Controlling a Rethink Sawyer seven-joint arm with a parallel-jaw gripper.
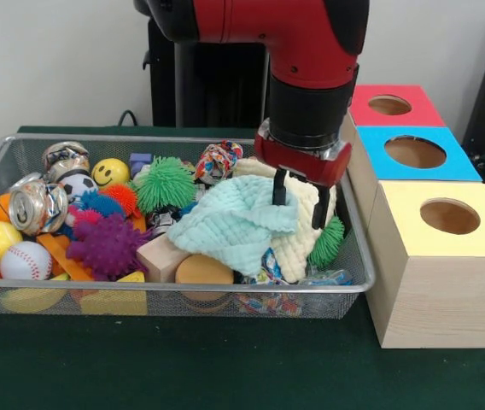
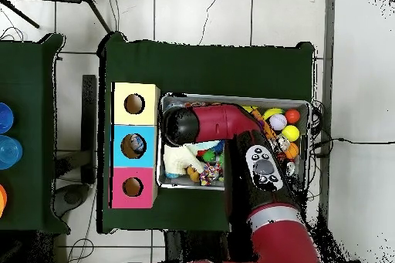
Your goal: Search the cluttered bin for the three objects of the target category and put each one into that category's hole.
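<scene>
Your gripper (image 1: pixel 298 198) hangs with its two black fingers spread apart, tips down at the soft cloths: a waffle-textured mint cloth (image 1: pixel 230 224) lying over a knobbly cream one (image 1: pixel 304 248). Both sit at the box end of the silver wire-mesh bin (image 1: pixel 183 290), beside a spiky green ball (image 1: pixel 165 183) and a wooden block (image 1: pixel 162 257).

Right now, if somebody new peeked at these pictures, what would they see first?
Probably the big red and black arm, coming down from the top with its end effector open over the pale cloths at the right end of the bin. Next, the bin's jumble of bright toys: a purple spiky ball, a smiley ball, a baseball. To its right stand three wooden boxes topped red, blue and yellow.
</scene>
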